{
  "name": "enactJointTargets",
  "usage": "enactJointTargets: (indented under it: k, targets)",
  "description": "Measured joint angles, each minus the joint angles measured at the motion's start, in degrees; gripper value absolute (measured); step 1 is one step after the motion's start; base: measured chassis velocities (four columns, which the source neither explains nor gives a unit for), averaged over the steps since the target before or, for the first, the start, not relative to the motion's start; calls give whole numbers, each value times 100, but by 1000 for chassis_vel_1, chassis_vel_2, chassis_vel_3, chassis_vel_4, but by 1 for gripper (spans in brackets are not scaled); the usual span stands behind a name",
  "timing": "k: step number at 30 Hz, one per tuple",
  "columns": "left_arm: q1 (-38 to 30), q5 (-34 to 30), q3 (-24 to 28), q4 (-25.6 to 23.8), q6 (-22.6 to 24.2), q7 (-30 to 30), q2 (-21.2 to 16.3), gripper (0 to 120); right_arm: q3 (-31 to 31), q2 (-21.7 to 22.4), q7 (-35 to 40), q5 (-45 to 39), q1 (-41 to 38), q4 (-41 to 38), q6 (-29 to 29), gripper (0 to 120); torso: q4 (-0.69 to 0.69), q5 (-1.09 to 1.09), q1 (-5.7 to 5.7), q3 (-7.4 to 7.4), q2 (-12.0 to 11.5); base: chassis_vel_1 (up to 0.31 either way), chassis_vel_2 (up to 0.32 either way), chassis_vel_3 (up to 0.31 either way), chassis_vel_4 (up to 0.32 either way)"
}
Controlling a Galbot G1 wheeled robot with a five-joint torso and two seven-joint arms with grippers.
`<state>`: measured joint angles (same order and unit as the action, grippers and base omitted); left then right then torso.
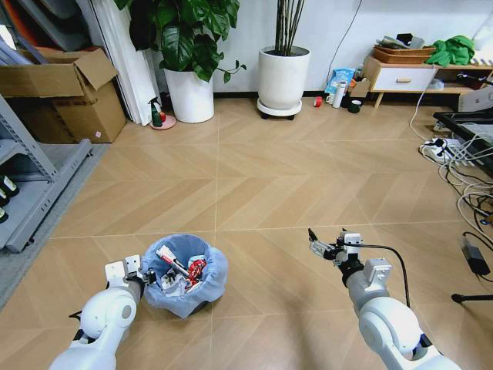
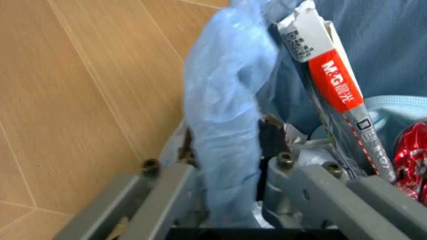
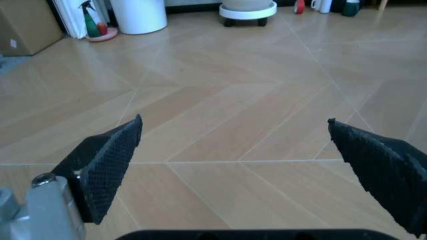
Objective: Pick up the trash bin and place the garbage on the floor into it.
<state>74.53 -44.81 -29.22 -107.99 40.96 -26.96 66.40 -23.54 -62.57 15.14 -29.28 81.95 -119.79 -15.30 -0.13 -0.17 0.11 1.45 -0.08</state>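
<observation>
While both arms reach in from the bottom of the head view, the scene lists as follows.

Floor (image 1: pixel 293 177): tan chevron wood-look boards with pale seams, running from the foreground up to the back wall.

Plant pots (image 1: pixel 283 77): two big white pots at upper centre of the frame, against the wall; a green spray bottle (image 1: pixel 156 113) stands just left of the left pot.

Cardboard boxes (image 1: pixel 69 96): stacked at upper left.

Trash bin (image 1: pixel 185 275): lower left of the frame, upright on the floor, light-blue bag folded over its rim.

Garbage (image 1: pixel 183 270): lying inside the bin; the left wrist view shows a white-and-red "M&G" tube (image 2: pixel 333 85) and a shiny red piece (image 2: pixel 412 150) among it.

Left gripper (image 1: pixel 146 276): at the bin's left rim, clamped on the rim and its blue bag (image 2: pixel 227 125), one finger either side.

Right gripper (image 1: pixel 317 247): lower right of the frame, above bare floor, well apart from the bin; its two dark fingers (image 3: pixel 110 160) spread wide, holding nothing.
</observation>
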Motion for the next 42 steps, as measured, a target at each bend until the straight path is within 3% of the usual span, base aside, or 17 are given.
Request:
enactJointTargets:
  k: [11, 16, 19, 21, 29, 35, 38, 42]
  targets:
    - [130, 194, -48, -178, -225, -175, 173, 53, -133, 148, 1, -155, 68, -126, 23, 100, 0, 0, 0, 0, 0, 0, 0, 0, 0]
    - [410, 832, -127, -425, -809, 70, 324, 74, -298, 381, -51, -326, 144, -182, 217, 100, 0, 0, 0, 0, 0, 0, 0, 0, 0]
    - [483, 1068, -137, -468, -1055, 169, 370, 81, -345, 439, -73, -348, 167, -184, 255, 100, 0, 0, 0, 0, 0, 0, 0, 0, 0]
    - [576, 1366, -152, -554, -1555, 324, 417, 94, -420, 491, -86, -373, 203, -209, 275, 100, 0, 0, 0, 0, 0, 0, 0, 0, 0]
    - [658, 1622, -130, -922, -2272, 351, 404, 100, -594, 461, -88, -358, 339, -401, 316, 100, 0, -1, 0, 0, 0, 0, 0, 0, 0]
    - [880, 1997, -148, -1300, -2530, 383, 296, 100, -879, 298, -83, -209, 471, -565, 295, 100, 1, 0, 0, 0, 0, 0, 0, 0, 0]
    - [1212, 2843, -343, -1673, -2736, 840, 243, 100, -1346, 52, -162, 310, 867, -754, 331, 100, -1, -1, 0, 0, 0, 0, 0, 0, 0]
    - [1541, 3297, -545, -1990, -2844, 1207, 240, 100, -1674, -288, -244, 703, 1194, -976, 349, 100, -1, -1, -1, -1, 0, 0, 0, 0, 0]
